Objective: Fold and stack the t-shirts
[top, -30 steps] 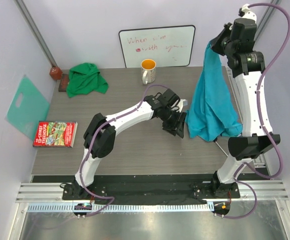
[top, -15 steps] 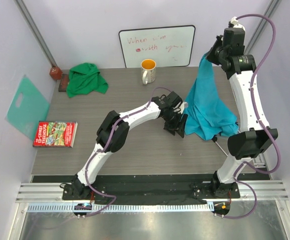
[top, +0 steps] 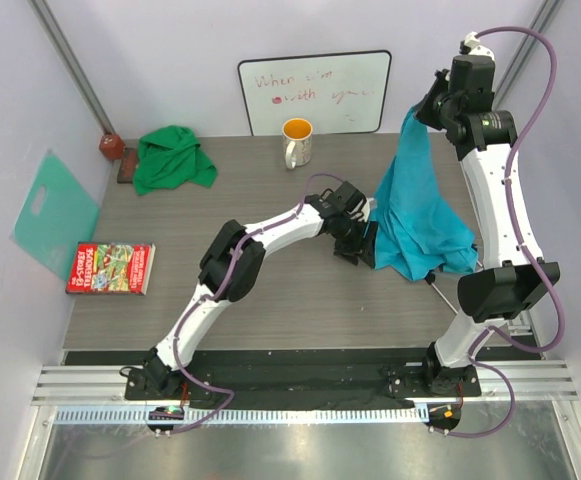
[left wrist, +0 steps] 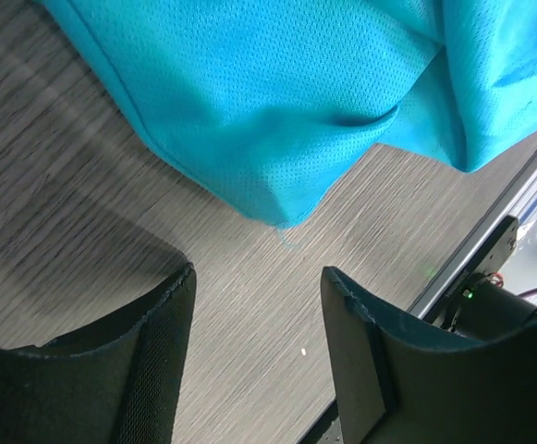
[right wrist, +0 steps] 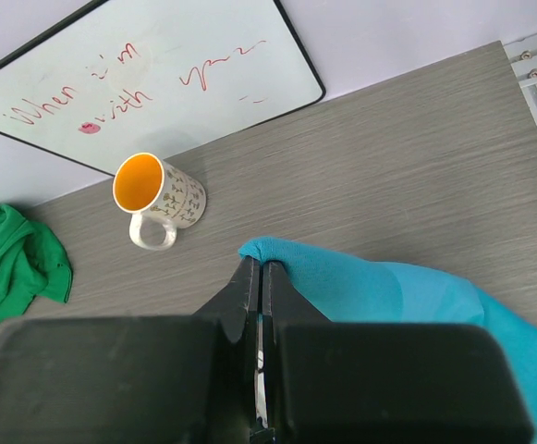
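The soft turquoise-blue cloth t-shirt (top: 422, 210) hangs from the right pincer (right wrist: 257, 277), which is shut tight on its top edge, and its bottom reaches down to the right side of the grey worktop (top: 270, 300). The left pincer (left wrist: 259, 275) is open and empty, just beside the shirt's low corner. The cloth looks light and floppy, so that corner seems a good place to pinch; the crumpled green cloth t-shirt (top: 173, 158) lies far left.
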`<state>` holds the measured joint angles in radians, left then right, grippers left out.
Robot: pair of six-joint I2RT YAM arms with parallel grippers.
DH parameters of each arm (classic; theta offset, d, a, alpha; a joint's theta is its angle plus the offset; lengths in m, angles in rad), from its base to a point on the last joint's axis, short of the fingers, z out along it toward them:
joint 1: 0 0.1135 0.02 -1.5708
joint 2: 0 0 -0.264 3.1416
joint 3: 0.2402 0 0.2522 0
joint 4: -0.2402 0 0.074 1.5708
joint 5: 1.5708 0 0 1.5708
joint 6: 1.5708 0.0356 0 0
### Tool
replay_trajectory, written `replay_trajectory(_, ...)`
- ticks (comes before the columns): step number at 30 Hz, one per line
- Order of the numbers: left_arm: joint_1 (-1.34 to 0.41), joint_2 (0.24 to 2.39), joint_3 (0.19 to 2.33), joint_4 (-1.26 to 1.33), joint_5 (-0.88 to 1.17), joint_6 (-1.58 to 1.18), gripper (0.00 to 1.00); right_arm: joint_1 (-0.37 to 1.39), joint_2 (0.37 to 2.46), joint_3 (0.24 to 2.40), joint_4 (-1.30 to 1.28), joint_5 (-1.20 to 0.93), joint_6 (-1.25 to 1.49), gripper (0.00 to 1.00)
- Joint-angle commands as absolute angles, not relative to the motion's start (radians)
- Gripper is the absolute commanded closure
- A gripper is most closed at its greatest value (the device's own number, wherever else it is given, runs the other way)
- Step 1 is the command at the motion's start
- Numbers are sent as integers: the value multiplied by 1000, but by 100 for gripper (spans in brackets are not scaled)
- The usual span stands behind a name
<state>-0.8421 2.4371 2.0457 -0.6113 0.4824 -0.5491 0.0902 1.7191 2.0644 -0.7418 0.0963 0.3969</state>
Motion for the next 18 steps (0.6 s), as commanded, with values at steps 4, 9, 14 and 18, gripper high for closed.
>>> replay_trajectory(4, -845, 2491, 2077, -534, 471, -609, 43, 91, 1671, 2065, -726, 110, 376, 99)
replay_trajectory(9, -864, 2539, 2100, -509, 488, -635, 45, 90, 1657, 2043, -732, 109, 376, 99)
replay_trajectory(14, -884, 2571, 2106, -494, 508, -652, 48, 89, 1631, 1994, -735, 115, 374, 99)
replay_trajectory(18, -891, 2562, 2086, -492, 515, -653, 73, 89, 1620, 1973, -733, 124, 373, 99)
